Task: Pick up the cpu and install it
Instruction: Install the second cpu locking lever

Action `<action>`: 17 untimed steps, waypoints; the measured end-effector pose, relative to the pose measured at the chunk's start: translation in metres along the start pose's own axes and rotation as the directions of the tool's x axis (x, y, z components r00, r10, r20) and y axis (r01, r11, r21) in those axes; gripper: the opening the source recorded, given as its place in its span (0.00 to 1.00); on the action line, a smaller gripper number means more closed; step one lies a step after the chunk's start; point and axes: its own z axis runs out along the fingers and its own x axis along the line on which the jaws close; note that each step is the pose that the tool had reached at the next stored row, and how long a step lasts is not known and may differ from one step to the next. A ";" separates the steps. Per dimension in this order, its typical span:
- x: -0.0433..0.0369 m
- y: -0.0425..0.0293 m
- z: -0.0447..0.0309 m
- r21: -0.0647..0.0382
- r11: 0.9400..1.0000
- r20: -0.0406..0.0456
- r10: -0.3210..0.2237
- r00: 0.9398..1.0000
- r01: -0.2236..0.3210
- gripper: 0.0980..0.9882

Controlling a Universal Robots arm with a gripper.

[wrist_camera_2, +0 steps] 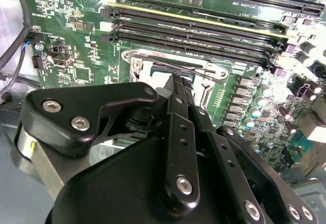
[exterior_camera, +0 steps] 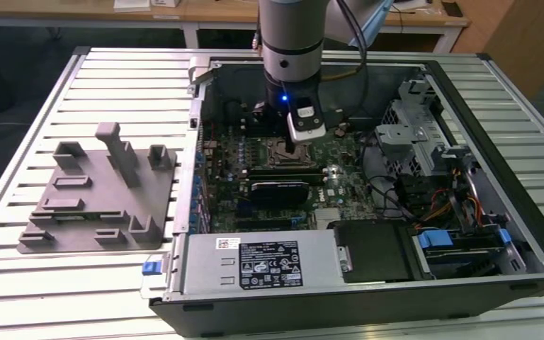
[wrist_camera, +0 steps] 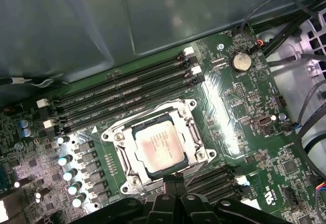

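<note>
The cpu (wrist_camera: 160, 147), a shiny square chip, lies flat inside the metal frame of the motherboard socket (wrist_camera: 124, 155). My gripper (wrist_camera: 175, 175) hangs right at the socket's edge, its black fingers (wrist_camera: 168, 179) pressed together with the tips just beside the chip's rim. In the second wrist view the gripper (wrist_camera_2: 178, 80) reaches down onto the socket (wrist_camera_2: 136, 64), and the chip there is mostly hidden behind the fingers (wrist_camera_2: 179, 127). In the exterior view the gripper (exterior_camera: 297, 146) stands upright over the socket (exterior_camera: 279, 150) inside the open computer case (exterior_camera: 367, 273).
Memory slots (wrist_camera: 122, 94) run beside the socket. A grey plastic holder tray (exterior_camera: 102, 191) with upright posts sits on the slatted table (exterior_camera: 54, 290) at the exterior view's left. Cables and the drive cage (exterior_camera: 414, 134) crowd the case at the exterior view's right.
</note>
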 end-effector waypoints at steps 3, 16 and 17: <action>0.0006 -0.0003 0.0010 0.000 1.000 0.000 0.000 1.000 0.000 0.01; -0.0018 -0.0109 0.0009 -0.002 1.000 -0.001 0.000 1.000 0.000 0.01; -0.0022 -0.0121 0.0009 -0.002 1.000 -0.001 0.000 1.000 0.000 0.01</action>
